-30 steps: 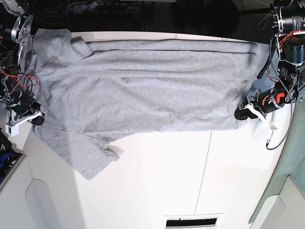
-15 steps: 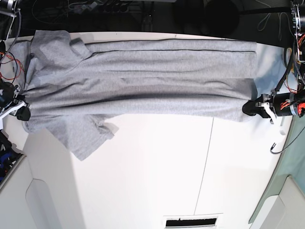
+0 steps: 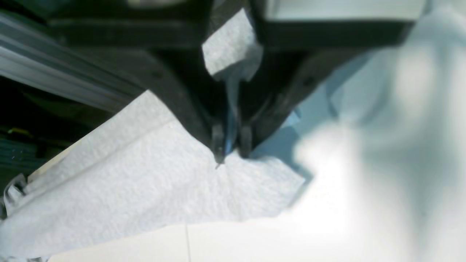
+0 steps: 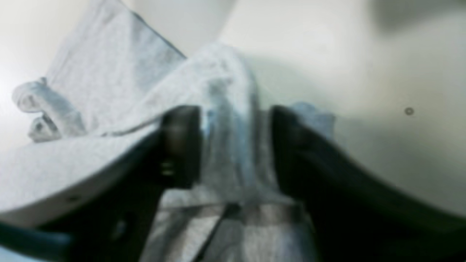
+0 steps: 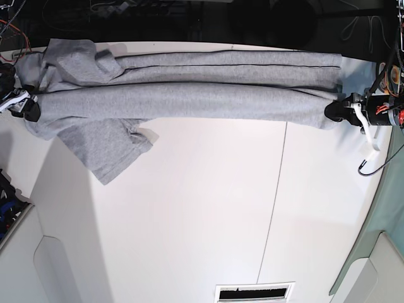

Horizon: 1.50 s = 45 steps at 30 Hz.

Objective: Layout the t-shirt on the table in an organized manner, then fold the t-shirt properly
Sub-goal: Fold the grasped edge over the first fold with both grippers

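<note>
The light grey t-shirt (image 5: pixel 189 101) lies stretched in a long narrow band along the far side of the white table (image 5: pixel 202 221), with one sleeve (image 5: pixel 107 151) spreading toward the front at the left. At the band's right end, my left gripper (image 5: pixel 333 112) is shut on the hem. The left wrist view shows its tips (image 3: pixel 230 147) pinching the cloth (image 3: pixel 145 189). My right gripper (image 5: pixel 28 110) is at the band's left end. In the right wrist view its jaws (image 4: pixel 235 145) stand open, with a ridge of the grey fabric (image 4: pixel 109 80) between the fingers (image 4: pixel 180 145).
A thin dark seam (image 5: pixel 274 202) crosses the tabletop front to back. A slotted vent (image 5: pixel 251 293) sits at the front edge. Teal cloth (image 5: pixel 394 208) hangs past the right edge, with a loose cable hook (image 5: pixel 366 169) near it. Wires and dark equipment (image 5: pixel 9 202) crowd the left side.
Both grippers have moved toward the far edge, pulling the shirt's near edge back, so the shirt is now a narrower band. The right gripper's jaws now stand apart.
</note>
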Tool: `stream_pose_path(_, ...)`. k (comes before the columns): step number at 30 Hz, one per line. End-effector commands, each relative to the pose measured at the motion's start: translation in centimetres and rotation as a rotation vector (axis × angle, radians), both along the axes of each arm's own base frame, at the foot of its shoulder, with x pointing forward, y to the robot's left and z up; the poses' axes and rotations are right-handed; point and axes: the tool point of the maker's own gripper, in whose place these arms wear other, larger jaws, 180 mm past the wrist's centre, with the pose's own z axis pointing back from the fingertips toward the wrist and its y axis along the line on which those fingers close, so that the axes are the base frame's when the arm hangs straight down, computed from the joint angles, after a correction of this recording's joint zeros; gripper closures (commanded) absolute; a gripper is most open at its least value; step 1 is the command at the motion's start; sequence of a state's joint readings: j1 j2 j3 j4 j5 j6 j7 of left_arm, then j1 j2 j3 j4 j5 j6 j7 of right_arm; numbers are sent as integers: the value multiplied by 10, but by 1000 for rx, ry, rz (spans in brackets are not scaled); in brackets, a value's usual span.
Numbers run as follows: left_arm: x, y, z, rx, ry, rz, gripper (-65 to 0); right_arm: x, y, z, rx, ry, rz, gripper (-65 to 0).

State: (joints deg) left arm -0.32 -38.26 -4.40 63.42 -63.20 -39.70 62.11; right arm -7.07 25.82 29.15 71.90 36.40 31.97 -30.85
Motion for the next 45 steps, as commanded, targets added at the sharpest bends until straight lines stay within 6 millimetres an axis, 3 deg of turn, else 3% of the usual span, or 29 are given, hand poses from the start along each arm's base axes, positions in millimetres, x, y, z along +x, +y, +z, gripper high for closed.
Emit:
stream_pose_path(1, 12, 9, 14, 10, -49, 5, 0, 16, -15, 25, -25, -83, -17, -329)
stream_pose_path(6, 10, 9, 12, 11, -42, 5, 0, 45, -45, 73, 8, -274, -158, -329)
stream_pose_path(10, 10, 9, 12, 14, -41, 4, 0, 81, -35, 94, -13, -337, -129, -329)
stream_pose_path(13, 9, 9, 12, 14, -40, 3, 0, 105, -15, 88, -64, -304, -68, -329)
stream_pose_path(18, 10, 9, 12, 13, -44, 4, 0, 127, 22, 39, -144, -175, 48, -329)
stream_pose_path(23, 7, 10, 10, 20, -34, 2, 0, 118, 55, -18, -95, -54, 125, -329)
stream_pose_path(27, 7, 9, 10, 15, -37, 5, 0, 108, 99, -35, -43, -14, 251, -327)
stream_pose_path(29, 7, 9, 10, 16, -39, 6, 0, 109, 112, -37, -28, -10, 266, -281)
stream_pose_path(31, 6, 10, 9, 17, -35, 6, 0, 108, 122, -37, -10, 0, 278, -180)
stream_pose_path(34, 4, 10, 8, 19, -30, 5, 0, 113, 134, -29, 4, -17, 295, 0)
stream_pose_path(39, 3, 10, 8, 19, -27, 3, 0, 116, 145, -4, 23, 1, 341, 0)
stream_pose_path(45, -4, 8, 10, -8, 13, -12, 0, 91, 136, 50, 94, -90, 314, 0)
